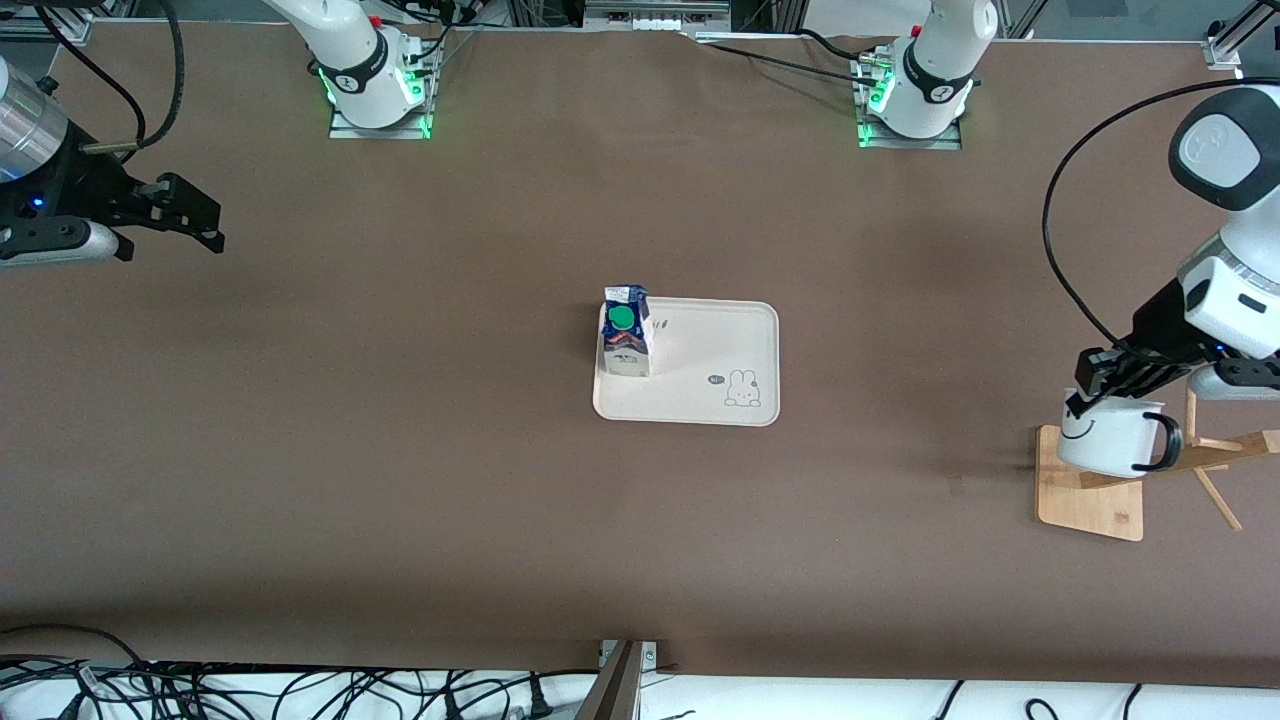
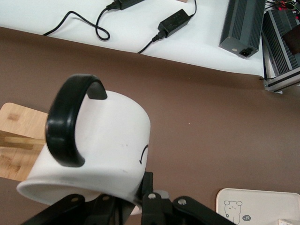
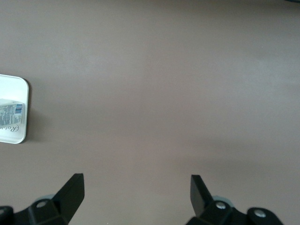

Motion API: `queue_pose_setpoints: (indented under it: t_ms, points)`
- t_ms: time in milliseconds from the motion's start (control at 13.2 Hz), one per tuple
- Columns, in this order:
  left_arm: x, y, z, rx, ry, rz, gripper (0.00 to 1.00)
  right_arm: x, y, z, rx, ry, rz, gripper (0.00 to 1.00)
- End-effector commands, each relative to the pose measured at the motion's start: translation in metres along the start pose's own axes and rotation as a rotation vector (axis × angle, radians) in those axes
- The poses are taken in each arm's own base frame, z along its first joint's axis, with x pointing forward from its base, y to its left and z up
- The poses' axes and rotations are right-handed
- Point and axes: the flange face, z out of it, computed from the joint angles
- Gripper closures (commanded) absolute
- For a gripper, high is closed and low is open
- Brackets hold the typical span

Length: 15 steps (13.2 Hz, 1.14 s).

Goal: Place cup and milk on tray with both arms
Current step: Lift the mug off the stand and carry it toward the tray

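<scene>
Half done: milk (image 1: pixel 626 333) already standing on tray (image 1: pixel 700 400). Left pincer (image 1: pixel 1098 385) clamped on cup (image 1: pixel 1105 440) rim over wooden rack (image 1: pixel 1090 500), seemingly lifted clear. Right pincer (image 1: pixel 190 215) spread wide, empty, waiting over worktop (image 1: pixel 400 450).

We read the brown table (image 1: pixel 400 450) as a clock, twelve toward the arm bases. The cream rectangular tray (image 1: pixel 700 400) lies at its centre. The blue-and-white milk carton (image 1: pixel 626 340) stands on the tray at its nine o'clock edge. At three o'clock, well apart, sits the wooden rack's square base (image 1: pixel 1095 505). The white smiley mug (image 1: pixel 1105 440) is over that base, with the left gripper (image 1: pixel 1085 395) clamped on its rim. At ten o'clock, the right gripper (image 1: pixel 195 215) hangs over bare table, jaws apart.
</scene>
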Motion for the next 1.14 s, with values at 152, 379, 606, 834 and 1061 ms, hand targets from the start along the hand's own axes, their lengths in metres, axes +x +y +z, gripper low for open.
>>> queue_pose_setpoints:
  t_ms: [152,379,606,834,1061]
  points:
    - [-0.014,0.074,0.011,0.065,-0.144,0.22,1.0,0.002,0.001,-0.004,-0.001,0.008,0.01,0.0]
    - [-0.02,0.087,0.021,0.053,-0.195,0.239,1.0,0.002,0.001,-0.004,-0.001,0.005,0.01,0.0]
    - [-0.031,0.109,0.033,0.042,-0.25,0.272,1.0,0.002,0.0,-0.004,0.0,0.005,0.009,0.0]
    - [-0.036,0.121,0.036,0.038,-0.259,0.286,1.0,0.002,0.001,-0.003,-0.001,0.003,0.013,0.0]
    - [-0.043,0.166,0.043,0.074,-0.253,0.321,1.0,0.002,0.001,-0.003,-0.001,0.003,0.01,0.0]
